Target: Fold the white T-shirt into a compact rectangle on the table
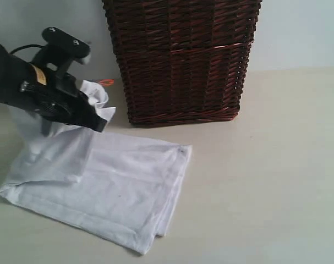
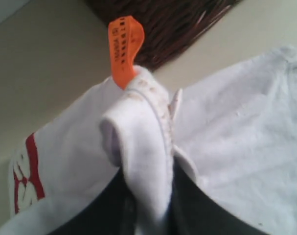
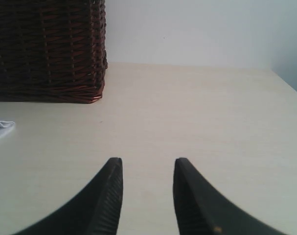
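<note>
**Exterior view.** The white T-shirt lies on the table, left of centre and in front of the wicker basket; the part resting on the surface already forms a layered, roughly rectangular panel with a doubled edge on its right side; the far left portion is raised off the table, bunched in the left gripper. Judgement: at least one fold is complete, another is in hand, and the compact rectangle is not yet reached. The right arm does not appear here.

**Left wrist view.** The jaws are pinched narrowly on a hemmed ridge of the cloth; the orange seam tag stands up just beyond that ridge; part of a red-outlined letter shows on the hanging fabric; the basket is near, behind the tag.

**Right wrist view.** The right gripper hovers over bare table, jaws partly apart with nothing between them; one shirt corner shows at the frame edge, well apart from the jaws.

**Obstruction.** The basket stands just behind the raised cloth; a fold carried that way could brush the wicker.
</note>
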